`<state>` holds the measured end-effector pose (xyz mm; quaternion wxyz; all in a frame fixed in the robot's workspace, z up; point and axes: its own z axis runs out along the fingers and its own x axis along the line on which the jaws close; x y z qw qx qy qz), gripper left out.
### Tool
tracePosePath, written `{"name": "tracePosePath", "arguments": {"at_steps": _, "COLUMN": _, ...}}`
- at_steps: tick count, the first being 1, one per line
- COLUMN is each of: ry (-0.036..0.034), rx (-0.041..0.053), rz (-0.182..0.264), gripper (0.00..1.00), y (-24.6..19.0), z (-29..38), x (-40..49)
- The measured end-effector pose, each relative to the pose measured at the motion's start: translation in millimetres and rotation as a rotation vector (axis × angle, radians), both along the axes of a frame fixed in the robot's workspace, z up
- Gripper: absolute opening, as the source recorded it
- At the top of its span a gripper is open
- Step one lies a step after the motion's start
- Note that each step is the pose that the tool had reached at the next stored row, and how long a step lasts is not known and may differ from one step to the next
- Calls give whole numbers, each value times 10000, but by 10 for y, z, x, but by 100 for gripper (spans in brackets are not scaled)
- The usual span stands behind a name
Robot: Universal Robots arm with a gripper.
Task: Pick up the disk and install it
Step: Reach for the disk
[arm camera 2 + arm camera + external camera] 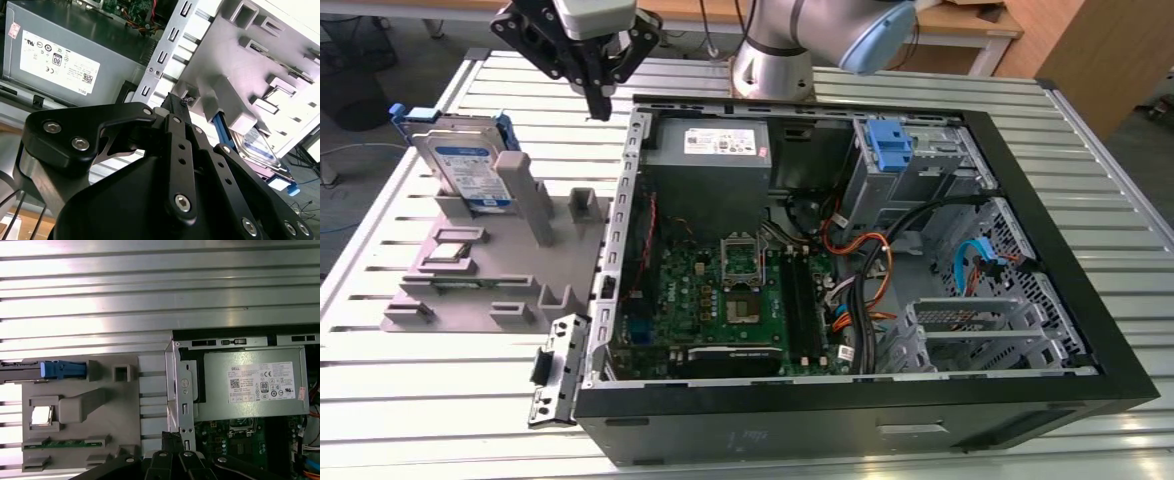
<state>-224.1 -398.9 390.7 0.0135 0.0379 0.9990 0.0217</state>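
The disk [464, 165] is a silver drive with a white-and-blue label in a blue carrier. It stands upright at the far end of a grey holder [494, 275], at the exterior view's left. In the first wrist view the disk [60, 370] appears edge-on. In the second wrist view the disk [260, 150] lies beyond the fingers. My gripper [599, 103] hangs above the table between the holder and the computer case, to the right of the disk and apart from it. Its fingers [175, 107] meet at the tips with nothing between them.
An open computer case [1067, 250] lies on the slatted metal table [454, 400]. It holds a grey power supply [710, 145], a motherboard [734, 290], cables and a lone blue bracket [890, 145] in the drive bay. The holder carries other small parts.
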Motion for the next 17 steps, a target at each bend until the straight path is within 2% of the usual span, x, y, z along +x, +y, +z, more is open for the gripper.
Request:
{"name": "tracePosePath", "arguments": {"at_steps": 4, "ry": -1, "rx": 0, "rz": 0, "gripper": 10, "y": 0, "z": -2, "x": -64}}
{"name": "tracePosePath", "arguments": {"at_steps": 12, "ry": -12, "rx": 1, "rz": 0, "gripper": 10, "y": 0, "z": -12, "x": -260}}
{"name": "tracePosePath", "arguments": {"at_steps": 17, "ry": -13, "rx": 0, "rz": 1, "gripper": 10, "y": 0, "z": -16, "x": -350}}
